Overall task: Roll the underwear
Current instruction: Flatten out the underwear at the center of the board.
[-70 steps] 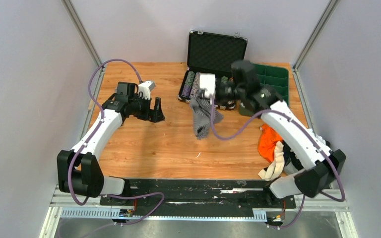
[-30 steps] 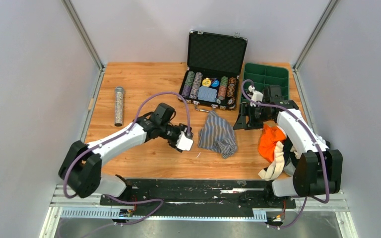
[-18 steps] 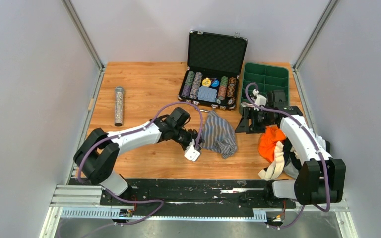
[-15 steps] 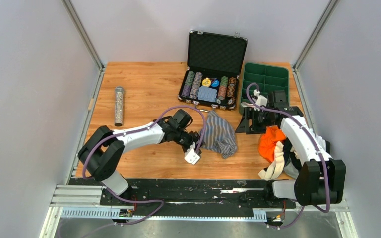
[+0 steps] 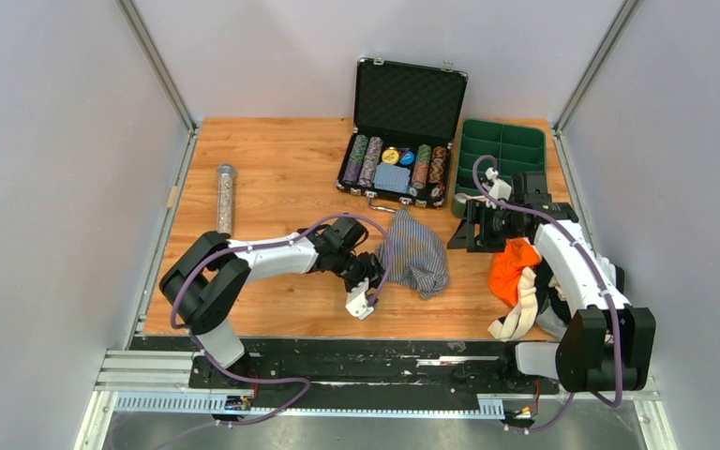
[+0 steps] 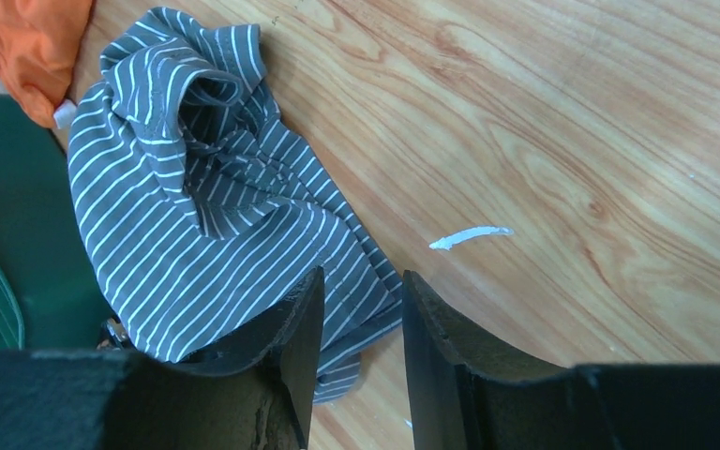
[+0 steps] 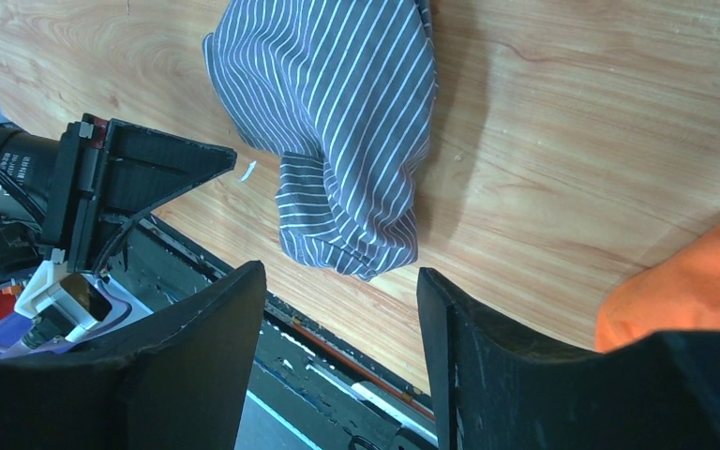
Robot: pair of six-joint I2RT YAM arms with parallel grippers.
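Near the middle of the wooden table [image 5: 272,169], a little toward the right arm's side, the grey-and-white striped underwear [image 5: 414,253] is lying in a loose, rumpled heap, one end bunched into folds and the rest spreading flatter over the boards. From where I am standing, the left gripper [image 5: 375,272] is reaching in low at the heap's near left edge; its own camera is showing the two black fingers [image 6: 295,337] standing a narrow way apart with the hem of the striped cloth [image 6: 216,216] lying in the gap, and I cannot tell whether they are pinching it or only straddling it. Just beside them a small white scrap [image 6: 469,236] is sitting on the bare wood. On the heap's other side the right gripper [image 5: 464,234] is hovering near the cloth's right edge, released, its jaws spread wide with nothing between them, and its camera is looking down past them at the striped piece [image 7: 337,122]. Further right, an orange piece of underwear [image 5: 509,267] is sitting in a pile close to the right arm, with a beige-and-white piece [image 5: 523,309] trailing from it toward the table's near edge. Behind all this a green compartment tray [image 5: 506,150] is resting at the far right corner, an open black case of poker chips [image 5: 403,122] is standing beside it, and a slim speckled tube [image 5: 224,199] is lying well apart by the left edge.
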